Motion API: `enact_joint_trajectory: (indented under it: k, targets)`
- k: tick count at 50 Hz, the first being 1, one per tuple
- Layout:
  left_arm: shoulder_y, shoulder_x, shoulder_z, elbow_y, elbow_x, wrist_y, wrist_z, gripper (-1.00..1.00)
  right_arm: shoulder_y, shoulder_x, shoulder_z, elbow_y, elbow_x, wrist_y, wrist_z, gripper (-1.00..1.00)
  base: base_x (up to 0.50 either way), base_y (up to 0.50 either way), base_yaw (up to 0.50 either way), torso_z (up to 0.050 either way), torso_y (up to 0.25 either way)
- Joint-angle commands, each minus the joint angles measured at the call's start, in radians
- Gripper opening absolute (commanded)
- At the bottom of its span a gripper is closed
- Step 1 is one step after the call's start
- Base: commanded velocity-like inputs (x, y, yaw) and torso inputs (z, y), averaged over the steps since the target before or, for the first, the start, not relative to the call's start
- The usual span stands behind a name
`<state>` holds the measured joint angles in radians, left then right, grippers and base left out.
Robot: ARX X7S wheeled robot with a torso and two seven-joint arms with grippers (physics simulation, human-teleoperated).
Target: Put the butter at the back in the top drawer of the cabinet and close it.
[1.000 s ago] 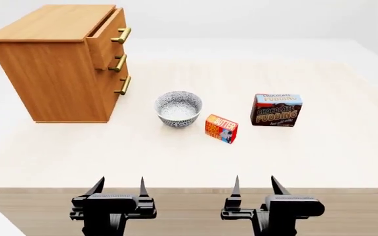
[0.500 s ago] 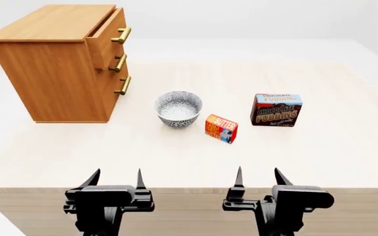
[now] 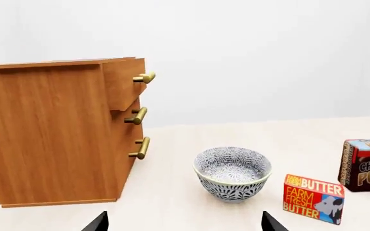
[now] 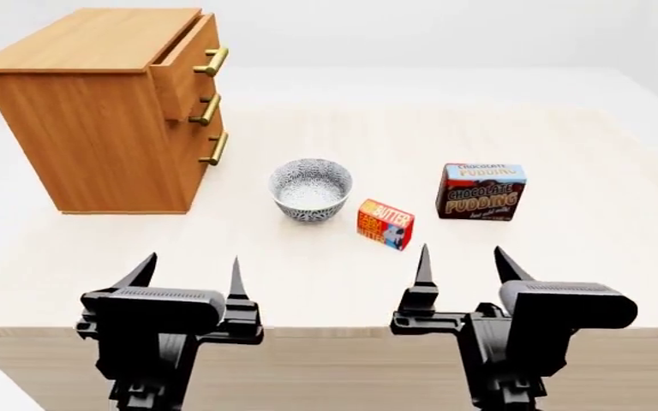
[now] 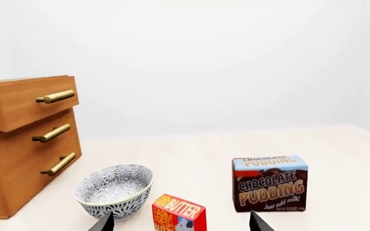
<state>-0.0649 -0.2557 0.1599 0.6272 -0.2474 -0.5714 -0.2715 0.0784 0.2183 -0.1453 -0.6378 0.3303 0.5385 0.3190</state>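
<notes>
The butter (image 4: pixel 385 223) is a small red and orange box standing on the table right of the bowl; it also shows in the left wrist view (image 3: pixel 313 198) and the right wrist view (image 5: pixel 178 214). The cabinet (image 4: pixel 95 107) stands at the far left, its top drawer (image 4: pixel 186 67) pulled out a little, brass handle (image 4: pixel 212 62) showing. My left gripper (image 4: pixel 189 272) is open and empty near the table's front edge. My right gripper (image 4: pixel 461 264) is open and empty, in front of the butter and apart from it.
A patterned bowl (image 4: pixel 309 189) sits between the cabinet and the butter. A dark chocolate pudding box (image 4: pixel 482 191) stands to the butter's right. The pale wooden table (image 4: pixel 581 257) ends just under the grippers.
Both grippers have risen and moved forward over the table's front edge. The butter, bowl, pudding box and cabinet have not moved.
</notes>
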Motion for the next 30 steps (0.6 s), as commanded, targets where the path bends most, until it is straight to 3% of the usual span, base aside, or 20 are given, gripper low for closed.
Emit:
enact_joint_trajectory:
  k: [1,30]
  targets:
    - [-0.019,-0.016,0.007,0.075,-0.017,-0.077,-0.015,1.0,0.007,0.02,0.0,-0.09,0.036,0.056,0.005,1.0,0.5,0.0,0.0,0.0,0.0]
    - [-0.005,-0.019,0.034,0.042,-0.024,-0.037,-0.015,1.0,-0.007,0.03,-0.019,-0.081,0.043,0.035,0.013,1.0,0.5,0.0,0.0,0.0,0.0]
